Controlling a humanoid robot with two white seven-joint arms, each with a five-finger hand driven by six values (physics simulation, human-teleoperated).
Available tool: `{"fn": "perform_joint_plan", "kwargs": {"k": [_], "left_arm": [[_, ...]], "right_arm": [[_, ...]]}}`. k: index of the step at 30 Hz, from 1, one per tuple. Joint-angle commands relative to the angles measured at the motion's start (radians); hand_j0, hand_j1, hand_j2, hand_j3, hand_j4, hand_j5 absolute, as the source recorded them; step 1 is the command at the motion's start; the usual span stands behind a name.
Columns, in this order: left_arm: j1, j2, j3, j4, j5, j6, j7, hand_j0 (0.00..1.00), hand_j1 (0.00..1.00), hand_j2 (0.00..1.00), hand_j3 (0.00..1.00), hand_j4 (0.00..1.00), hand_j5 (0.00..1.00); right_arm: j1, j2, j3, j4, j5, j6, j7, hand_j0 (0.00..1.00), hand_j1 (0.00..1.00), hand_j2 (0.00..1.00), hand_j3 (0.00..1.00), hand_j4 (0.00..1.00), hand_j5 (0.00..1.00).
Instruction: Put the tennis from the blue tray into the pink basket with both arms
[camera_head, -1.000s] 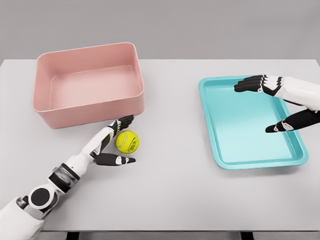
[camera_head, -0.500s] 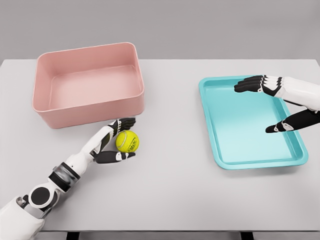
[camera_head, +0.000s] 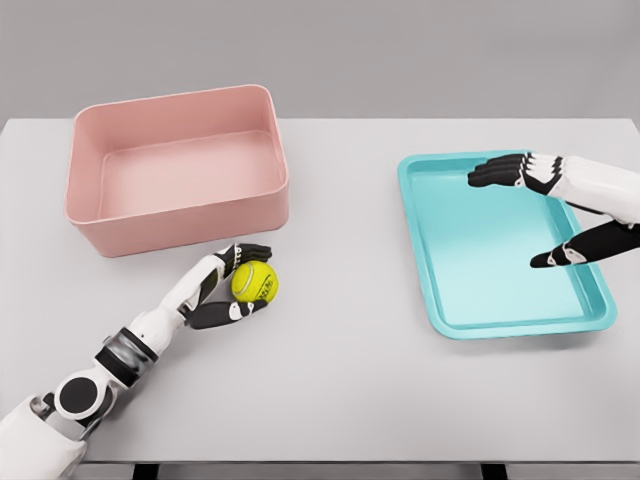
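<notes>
Tennis ball (camera_head: 255, 282) lying on the tabletop (camera_head: 350, 370), just in front of the pink basket (camera_head: 176, 170) near wall, not in the blue tray (camera_head: 500, 245). Left hand (camera_head: 228, 288) curled round ball from its left side: fingers above, thumb below, both touching or almost touching. Looks like a grip being formed, but cannot tell if really firm yet. Right hand (camera_head: 545, 210) over the tray w/ fingers spread, holding nothing.

Risks from here, as judgement:
- Ball round and fuzzy, contact only on one side and at few points, so could squirt out to the right if squeezed more, then roll away on the flat tabletop.
- Basket wall very near and rather tall; a lift w/o enough height could knock ball or knuckles against the rim, maybe push the basket.
- Release too early or over the rim edge: ball bounces back out, probably.
- Task asks both arms, yet right hand well apart from ball, so no help if a slip happens.

Materials: ball yellow-green felt w/ dark print; basket smooth matte pink, rounded corners, deep, nothing inside; tray teal, shallow, glossy, raised lip; tabletop plain pale grey, smooth.
</notes>
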Motion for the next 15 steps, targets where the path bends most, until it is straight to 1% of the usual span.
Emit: {"fn": "perform_joint_plan", "kwargs": {"k": [1,5,10,12,15], "left_arm": [[0.002,0.003,0.000,-0.001,0.005,0.000,0.000,0.67,0.67,0.67,0.67,0.67,0.67],[0.002,0.003,0.000,-0.001,0.005,0.000,0.002,0.63,0.63,0.63,0.63,0.63,0.63],[0.002,0.003,0.002,-0.002,0.003,-0.005,0.002,0.55,0.55,0.55,0.55,0.55,0.55],[0.002,0.001,0.000,-0.004,0.002,-0.008,0.000,0.53,0.53,0.53,0.53,0.53,0.53],[0.005,0.008,0.005,-0.015,0.002,-0.014,-0.001,0.53,0.53,0.53,0.53,0.53,0.53]], "right_arm": [[0.000,-0.001,0.000,0.000,-0.008,0.003,0.000,1.00,1.00,1.00,1.00,1.00,1.00],[-0.002,-0.003,-0.003,0.000,-0.008,0.003,0.000,1.00,1.00,1.00,1.00,1.00,1.00],[0.000,-0.003,-0.003,0.000,-0.008,0.003,0.000,1.00,1.00,1.00,1.00,1.00,1.00],[0.000,-0.003,-0.003,0.000,-0.007,0.003,0.000,1.00,1.00,1.00,1.00,1.00,1.00],[0.000,-0.001,-0.003,0.000,-0.008,0.003,0.000,1.00,1.00,1.00,1.00,1.00,1.00]]}}
